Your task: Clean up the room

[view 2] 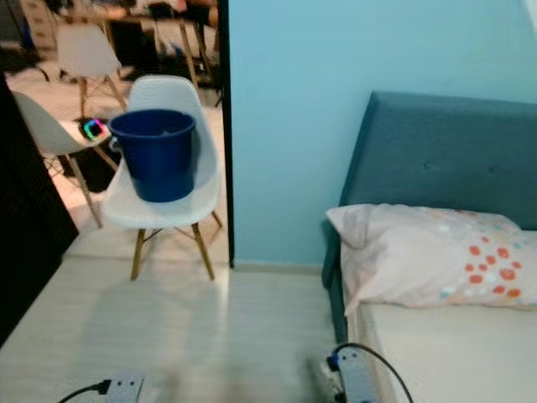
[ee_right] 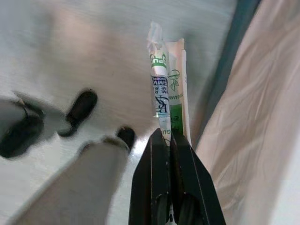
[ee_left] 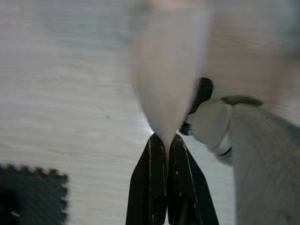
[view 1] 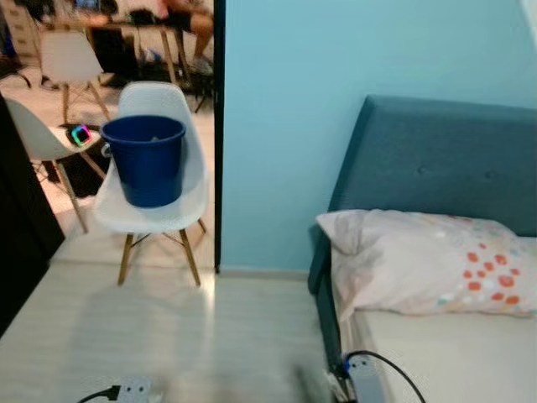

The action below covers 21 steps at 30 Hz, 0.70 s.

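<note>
Pale floor (view 1: pixel 168 336) spreads before us: blue bucket (view 1: pixel 148 159) on a white chair (view 1: pixel 159 210), bed (view 1: pixel 453 353) rightward. Our right gripper (ee_right: pixel 169 140) clenches a green-printed wrapper (ee_right: pixel 165 98); left gripper (ee_left: pixel 165 143) pinches something pale, blurred (ee_left: pixel 164 70).

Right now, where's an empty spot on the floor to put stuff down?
The pale floor is bare between the white chair with the blue bucket and the bed. Only two things lie low down: a power strip and a cabled one beside the bed.
</note>
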Tool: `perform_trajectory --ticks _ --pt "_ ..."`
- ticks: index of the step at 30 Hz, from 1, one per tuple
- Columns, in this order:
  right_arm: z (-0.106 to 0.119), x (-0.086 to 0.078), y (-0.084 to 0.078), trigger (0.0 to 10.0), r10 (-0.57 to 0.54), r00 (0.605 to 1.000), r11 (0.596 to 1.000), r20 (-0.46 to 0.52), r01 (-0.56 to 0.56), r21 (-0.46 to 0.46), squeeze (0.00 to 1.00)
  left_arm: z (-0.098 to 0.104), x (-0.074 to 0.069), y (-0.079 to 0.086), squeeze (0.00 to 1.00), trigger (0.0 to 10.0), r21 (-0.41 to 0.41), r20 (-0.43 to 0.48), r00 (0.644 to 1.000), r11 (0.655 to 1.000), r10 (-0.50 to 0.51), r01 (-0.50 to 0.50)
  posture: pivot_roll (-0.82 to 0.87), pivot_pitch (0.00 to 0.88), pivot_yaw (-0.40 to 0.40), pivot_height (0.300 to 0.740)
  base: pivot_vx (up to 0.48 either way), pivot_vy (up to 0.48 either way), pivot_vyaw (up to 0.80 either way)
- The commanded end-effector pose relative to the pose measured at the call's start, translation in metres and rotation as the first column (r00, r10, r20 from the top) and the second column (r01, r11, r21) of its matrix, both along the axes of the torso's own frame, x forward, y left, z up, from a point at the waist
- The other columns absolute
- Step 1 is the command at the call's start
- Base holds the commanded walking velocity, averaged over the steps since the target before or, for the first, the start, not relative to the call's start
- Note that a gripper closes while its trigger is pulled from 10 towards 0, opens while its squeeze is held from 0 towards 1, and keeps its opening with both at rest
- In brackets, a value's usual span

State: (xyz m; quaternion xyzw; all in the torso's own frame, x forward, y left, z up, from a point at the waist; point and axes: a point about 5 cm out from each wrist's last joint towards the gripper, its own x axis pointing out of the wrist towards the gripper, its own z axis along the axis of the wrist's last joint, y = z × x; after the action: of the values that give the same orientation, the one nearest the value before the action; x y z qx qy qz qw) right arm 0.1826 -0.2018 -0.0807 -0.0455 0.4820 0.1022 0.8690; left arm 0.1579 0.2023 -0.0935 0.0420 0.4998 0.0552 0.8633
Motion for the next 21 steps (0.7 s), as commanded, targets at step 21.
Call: perform_trajectory --ticks 21 --pt "0.017 0.032 0.009 10.0 0.161 0.980 0.987 0.121 -0.156 -0.049 0.00 0.012 0.019 0.014 0.00 10.0 0.036 0.124 0.991 0.997 0.059 -0.064 0.10 0.000 -0.084 0.740 0.126 0.000 0.72"
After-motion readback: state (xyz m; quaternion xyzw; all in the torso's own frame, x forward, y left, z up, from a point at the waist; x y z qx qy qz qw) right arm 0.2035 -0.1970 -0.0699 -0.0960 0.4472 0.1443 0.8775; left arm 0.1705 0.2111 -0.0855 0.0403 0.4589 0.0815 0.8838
